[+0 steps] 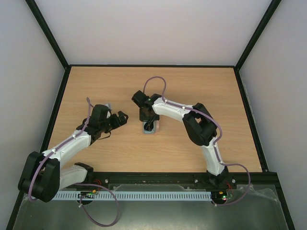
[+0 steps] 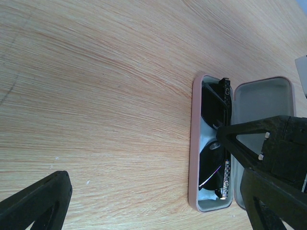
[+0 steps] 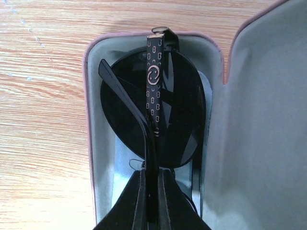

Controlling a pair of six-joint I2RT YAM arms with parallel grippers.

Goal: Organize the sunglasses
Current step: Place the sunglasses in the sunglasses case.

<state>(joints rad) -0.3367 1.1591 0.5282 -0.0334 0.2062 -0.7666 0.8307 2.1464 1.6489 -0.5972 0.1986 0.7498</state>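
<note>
We locate the sunglasses (image 3: pixel 153 115) inside the open pink case (image 3: pixel 89 120), which lies at the centre of the wooden table (image 1: pixel 192 86) in the overhead view. In the right wrist view the round dark lenses fill the left tray of the case, and the grey-lined lid (image 3: pixel 259 120) lies open on the right of the frame. One patterned temple arm (image 3: pixel 153 81) crosses the upper lens from the top edge of the tray. A second, plain dark temple arm runs down from the upper left to the bottom centre of that frame. There the right gripper (image 3: pixel 152 191) has its fingers (image 3: pixel 139 203) drawn narrow, pinching this plain arm between them. In the overhead view this gripper stands directly over the case. The left gripper (image 1: pixel 120 119) sits left of the case, apart from it, with its fingers spread wide and gripping nothing. In the left wrist view one of its fingers (image 2: pixel 38 203) shows at the lower left corner, and the case sits at the right of the frame.
</note>
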